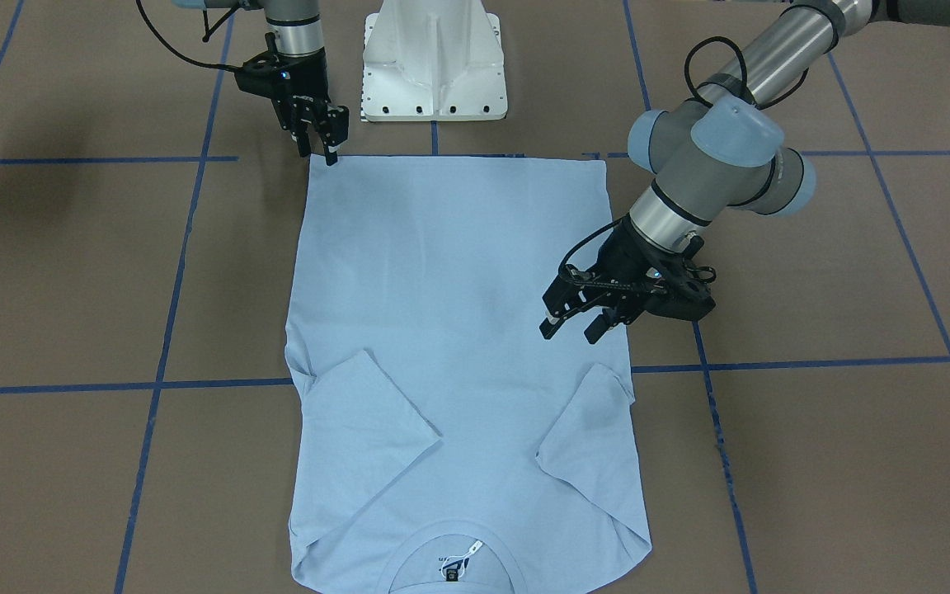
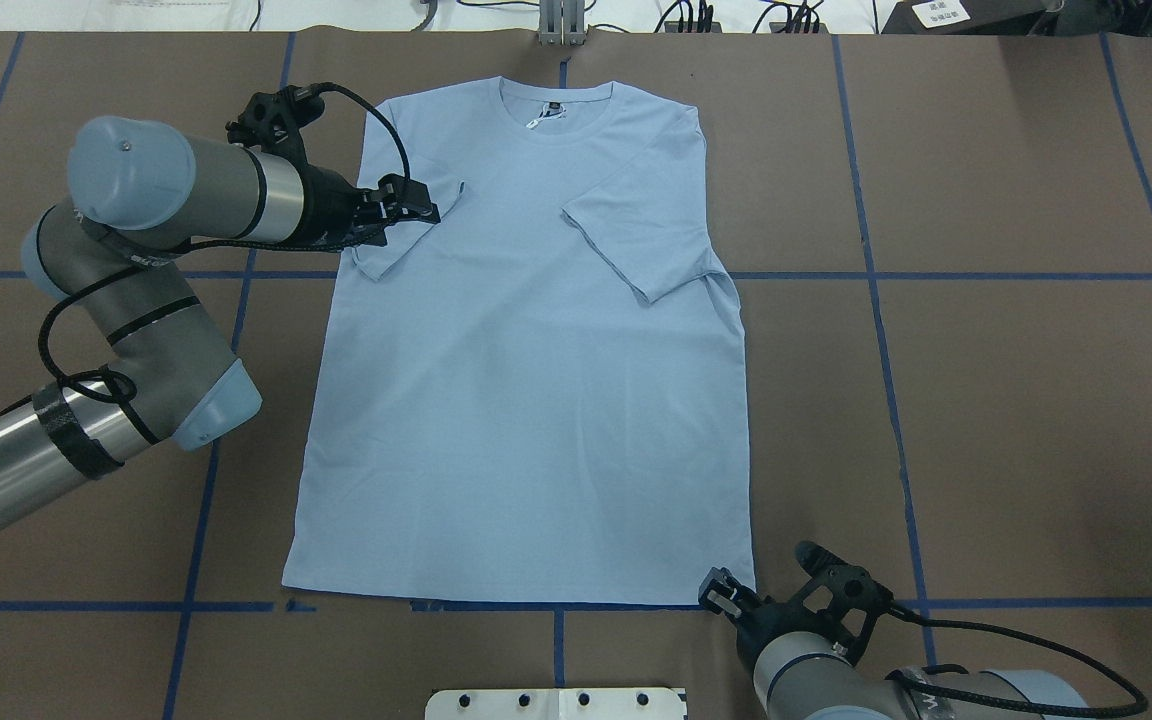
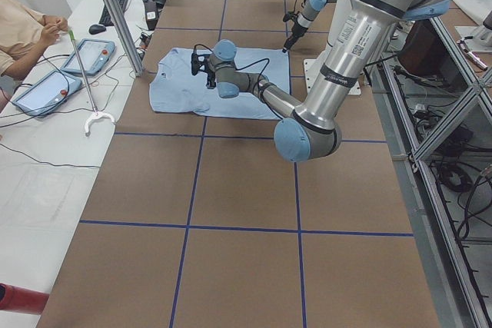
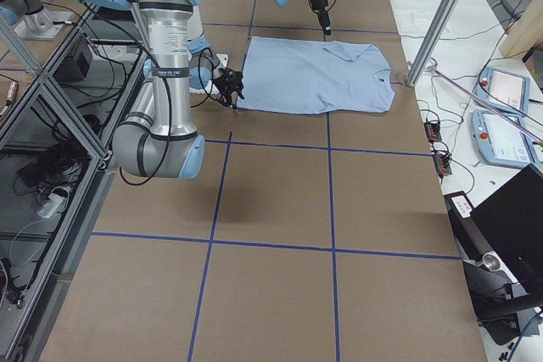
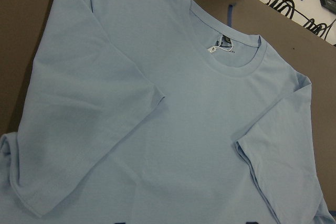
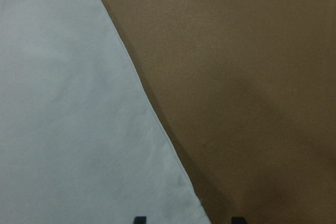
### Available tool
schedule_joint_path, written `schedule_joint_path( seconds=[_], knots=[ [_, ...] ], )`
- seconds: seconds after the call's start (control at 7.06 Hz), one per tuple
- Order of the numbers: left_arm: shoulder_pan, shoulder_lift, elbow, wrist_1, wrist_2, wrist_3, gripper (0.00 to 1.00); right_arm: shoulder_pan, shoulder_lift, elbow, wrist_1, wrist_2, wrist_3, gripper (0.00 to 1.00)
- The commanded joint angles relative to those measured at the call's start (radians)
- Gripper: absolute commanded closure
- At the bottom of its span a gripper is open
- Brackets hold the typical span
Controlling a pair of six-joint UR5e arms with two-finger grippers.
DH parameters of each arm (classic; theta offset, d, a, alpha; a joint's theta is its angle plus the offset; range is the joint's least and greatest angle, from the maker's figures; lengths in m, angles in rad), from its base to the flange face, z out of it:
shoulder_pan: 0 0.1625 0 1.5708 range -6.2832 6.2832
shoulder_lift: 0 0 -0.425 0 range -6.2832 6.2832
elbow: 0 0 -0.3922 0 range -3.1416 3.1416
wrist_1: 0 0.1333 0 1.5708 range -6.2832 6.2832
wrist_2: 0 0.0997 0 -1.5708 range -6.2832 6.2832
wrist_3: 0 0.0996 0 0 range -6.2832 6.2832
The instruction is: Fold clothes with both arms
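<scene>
Well, the light blue T-shirt (image 1: 442,289) lies spread flat on the brown worktop (image 1: 813,462) between the two pincers. Its hem is toward the robot and its ribbed collar (image 2: 556,103) is at the far end. Both short sleeves are folded inward onto the body.

The left pincer (image 1: 566,336) hangs over the shirt's edge on the robot's left, its fingers spread apart and gripping nothing. Beneath and just beyond its fingertips lies the folded sleeve (image 5: 89,145) of that side. Further ahead of it are the collar and a small white label (image 5: 220,49) inside the neck. The other sleeve (image 2: 636,240) lies across the shirt from this pincer, on the robot's right. The fingertips do not touch the cloth.

The right pincer (image 1: 318,155) points down at the hem corner (image 6: 199,211) on the robot's right, well apart from the left pincer. The whole length of the shirt body lies ahead of it and to its left. Its fingers are parted too, and empty. In its wrist view the two dark fingertips straddle that corner, with cloth to one side and bare worktop to the other.

Blue tape lines (image 1: 813,361) cross the worktop beside the shirt. The white pedestal base (image 1: 434,66) stands near the right pincer, behind the hem.
</scene>
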Motion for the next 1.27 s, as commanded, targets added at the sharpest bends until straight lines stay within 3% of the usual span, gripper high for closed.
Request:
schedule_joint_path(
  seconds=[0.0,0.42,0.57,0.71,0.99,1.13],
  knots=[
    [0.000,0.000,0.001,-0.001,0.000,0.002,0.19,0.003,-0.008,0.009,0.000,0.005,-0.007,1.00],
    [0.009,0.002,-0.038,0.000,0.003,-0.006,0.19,0.000,-0.022,0.020,0.000,0.003,-0.008,1.00],
    [0.056,0.105,-0.140,0.002,0.011,-0.067,0.17,0.002,-0.021,0.033,-0.002,0.005,-0.007,1.00],
    [0.109,0.200,-0.275,0.067,0.038,-0.083,0.00,0.002,-0.021,0.038,0.000,0.003,-0.008,1.00],
    [0.268,0.374,-0.499,0.207,0.219,-0.092,0.00,0.002,-0.018,0.052,0.000,0.003,-0.008,1.00],
    [0.278,0.485,-0.555,0.210,0.216,-0.092,0.02,0.002,-0.019,0.065,0.000,0.005,-0.008,1.00]
  ],
)
